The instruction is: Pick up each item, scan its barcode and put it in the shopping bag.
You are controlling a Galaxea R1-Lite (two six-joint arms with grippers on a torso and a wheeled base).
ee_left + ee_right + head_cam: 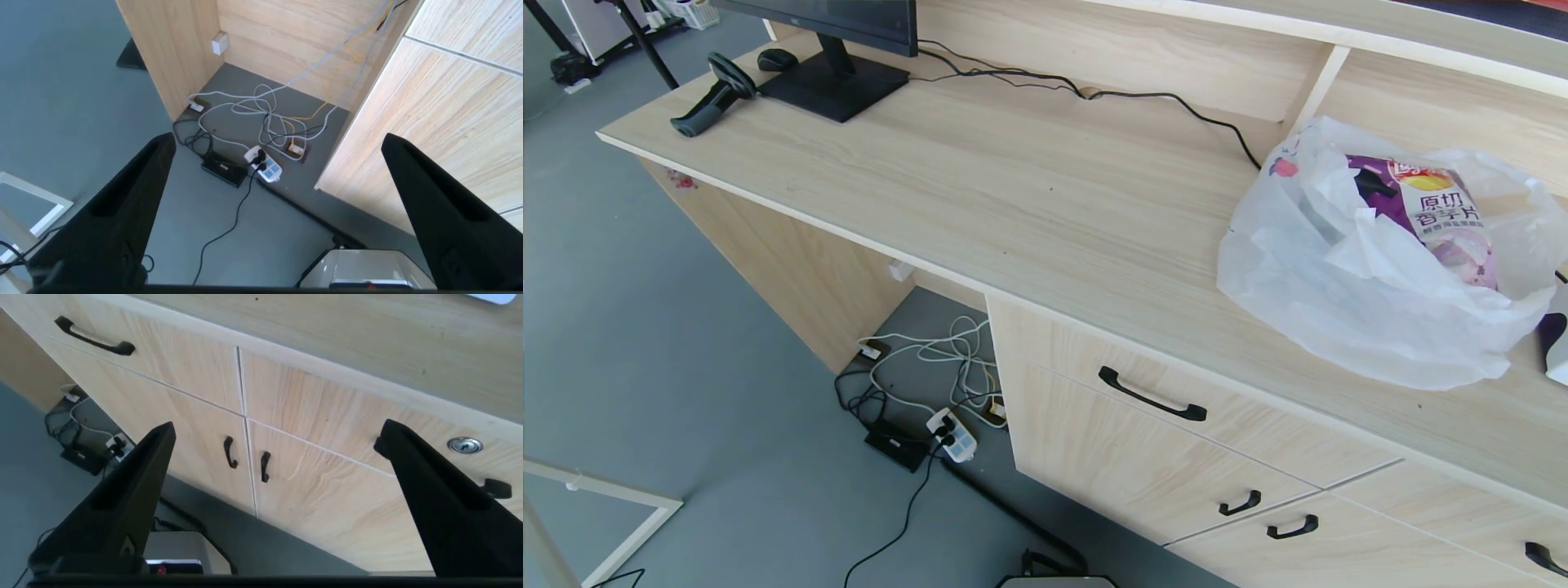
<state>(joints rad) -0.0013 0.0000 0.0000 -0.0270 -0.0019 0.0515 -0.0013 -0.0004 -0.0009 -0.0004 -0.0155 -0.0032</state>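
Shopping bag (1372, 278): on counter's (1013, 188) right end, purple snack packet (1429, 204) inside. Scanner (715, 94): counter's far left corner. Left claw (278, 143), right claw (276, 429): both spread, empty, below counter top; right arm probably nearer that end.

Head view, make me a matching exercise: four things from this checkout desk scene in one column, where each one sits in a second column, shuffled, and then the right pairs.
Things
1. scanner
2. chip packet
3. power strip
4. shopping bag

Places
A. on the floor under the desk
B. on the right side of the desk top
C. at the desk's left end, next to the monitor base
D. inside the shopping bag

Pairs: 1-C, 2-D, 3-A, 4-B
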